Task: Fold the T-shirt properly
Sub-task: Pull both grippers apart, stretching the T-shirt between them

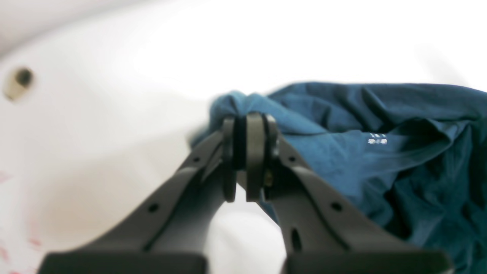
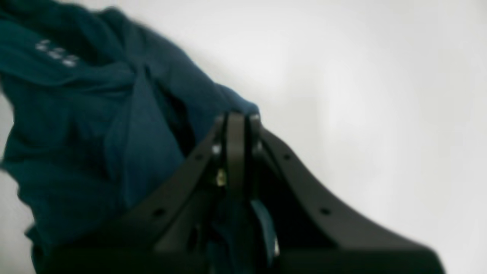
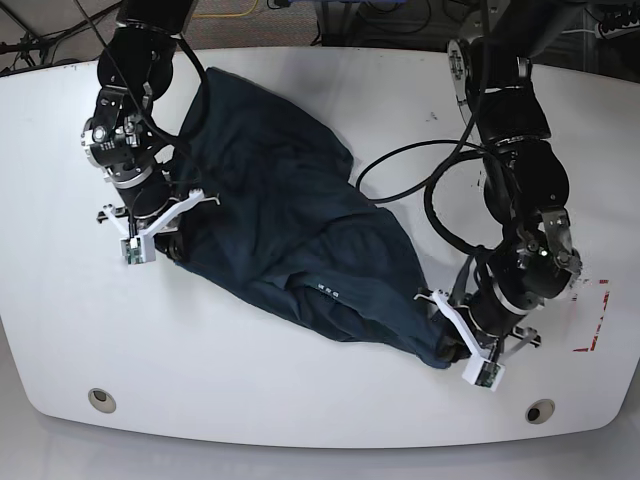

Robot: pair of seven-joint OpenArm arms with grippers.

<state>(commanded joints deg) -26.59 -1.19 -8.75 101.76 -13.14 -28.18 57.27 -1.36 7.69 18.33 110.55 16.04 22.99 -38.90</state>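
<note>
The dark navy T-shirt [image 3: 290, 220] lies crumpled and stretched diagonally across the white table [image 3: 300, 400], its white label text facing up near the middle. My left gripper [image 3: 440, 350] is at the shirt's lower right end. In the left wrist view this gripper [image 1: 245, 121] is shut on a bunched edge of the T-shirt [image 1: 361, 160]. My right gripper [image 3: 172, 245] holds the shirt's left edge. Seen from the right wrist, the gripper [image 2: 237, 118] is shut on a fold of the T-shirt [image 2: 95, 125], with cloth hanging between the fingers.
A black cable [image 3: 400, 160] loops over the table beside the shirt's right side. Round holes [image 3: 100, 399] [image 3: 540, 411] sit near the table's front corners. Red tape marks [image 3: 595, 320] lie at the right edge. More cables run behind the table.
</note>
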